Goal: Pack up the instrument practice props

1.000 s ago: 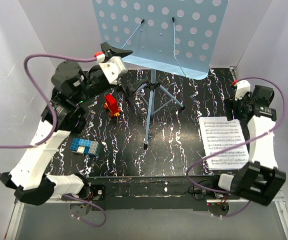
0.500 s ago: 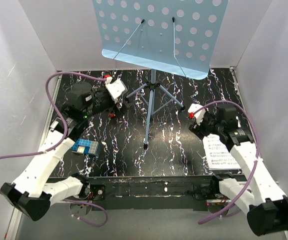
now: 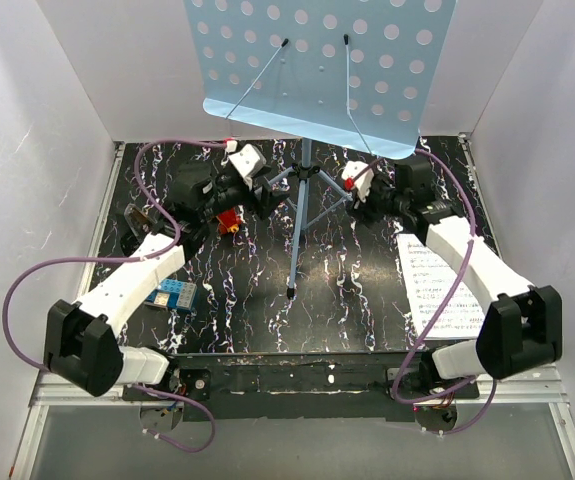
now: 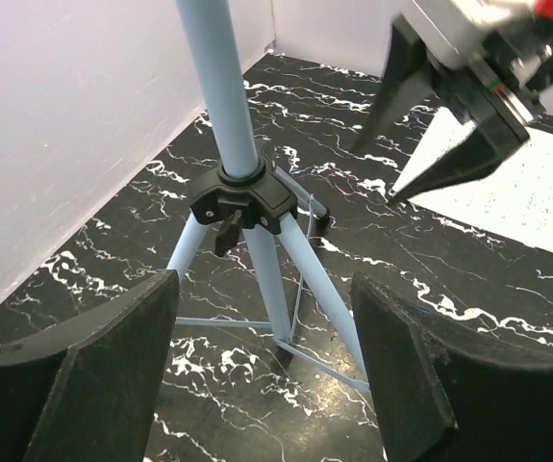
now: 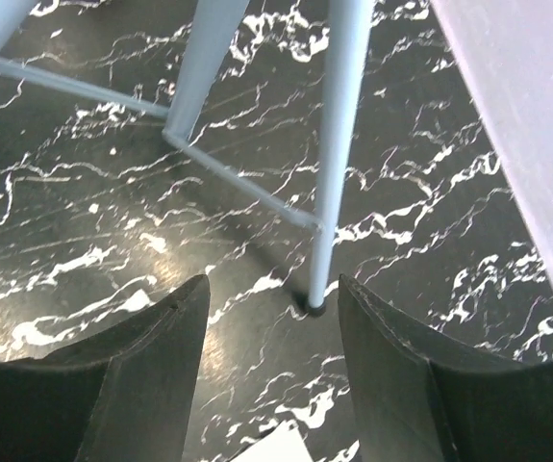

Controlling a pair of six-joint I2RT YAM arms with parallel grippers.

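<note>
The light-blue music stand stands at the back middle, its perforated desk plate (image 3: 322, 70) high over the pole (image 3: 302, 215) and tripod. My left gripper (image 3: 264, 195) is open just left of the black hub (image 4: 245, 197), with the pole (image 4: 220, 96) and legs ahead of its jaws, untouched. My right gripper (image 3: 360, 203) is open on the tripod's right side, over one leg (image 5: 339, 144) and its foot (image 5: 314, 306), holding nothing. A white sheet-music page (image 3: 447, 290) lies flat at the right, partly under the right arm.
A small red object (image 3: 229, 220) sits just below my left gripper. A blue block (image 3: 170, 294) lies on the black marbled table at the left. White walls close in the left, back and right sides.
Both arms have swung inward to the tripod: the left came down from beside the desk plate, the right left the right wall and the page. Both jaws have narrowed somewhat.
</note>
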